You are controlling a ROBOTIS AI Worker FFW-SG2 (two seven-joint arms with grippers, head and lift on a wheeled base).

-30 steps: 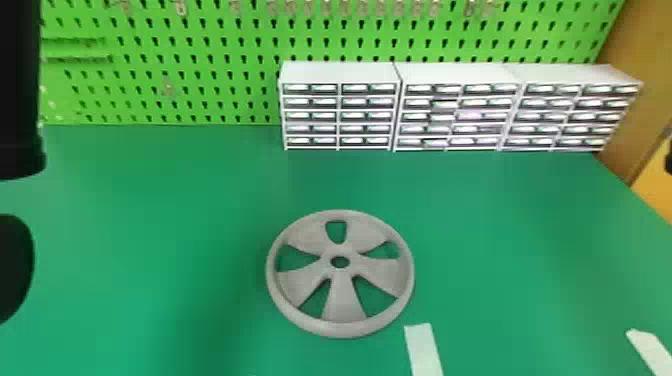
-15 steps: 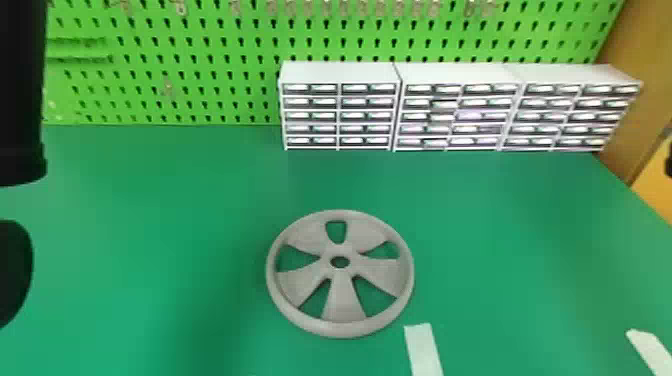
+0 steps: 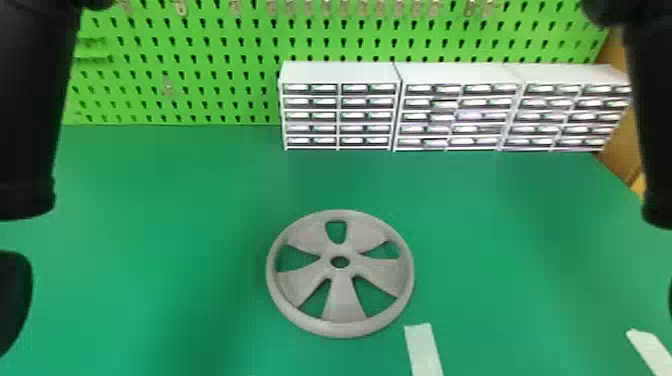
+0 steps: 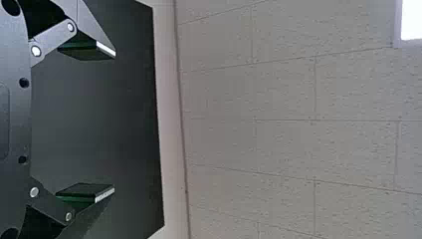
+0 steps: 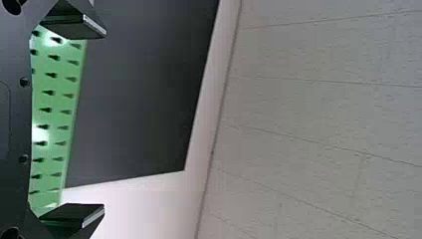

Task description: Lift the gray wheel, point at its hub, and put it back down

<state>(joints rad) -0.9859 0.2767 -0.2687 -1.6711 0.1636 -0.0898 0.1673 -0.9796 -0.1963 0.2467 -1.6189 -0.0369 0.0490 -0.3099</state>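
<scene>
Head view: the gray wheel (image 3: pixel 345 300) lies flat on the green table (image 3: pixel 150 250), just below the middle of the frame. It is round, so it has no long axis; its hub (image 3: pixel 340 272) faces up, and one of its five spokes points to the bottom edge. It looks like stiff, fairly light plastic, perhaps a little slippery; the rim seems the best hold, at opposite sides or through the windows between spokes. Black arms stand at the left edge (image 3: pixel 30 100) and right edge (image 3: pixel 655 100), apart from the wheel.

Left wrist view: the left gripper (image 4: pixel 115 121) is spread wide, nothing between its fingers, before a dark panel (image 4: pixel 134 119) and pale wall (image 4: pixel 288 149).

Right wrist view: the right gripper (image 5: pixel 105 120) is also spread and empty, with green pegboard (image 5: pixel 54 119) behind.
</scene>
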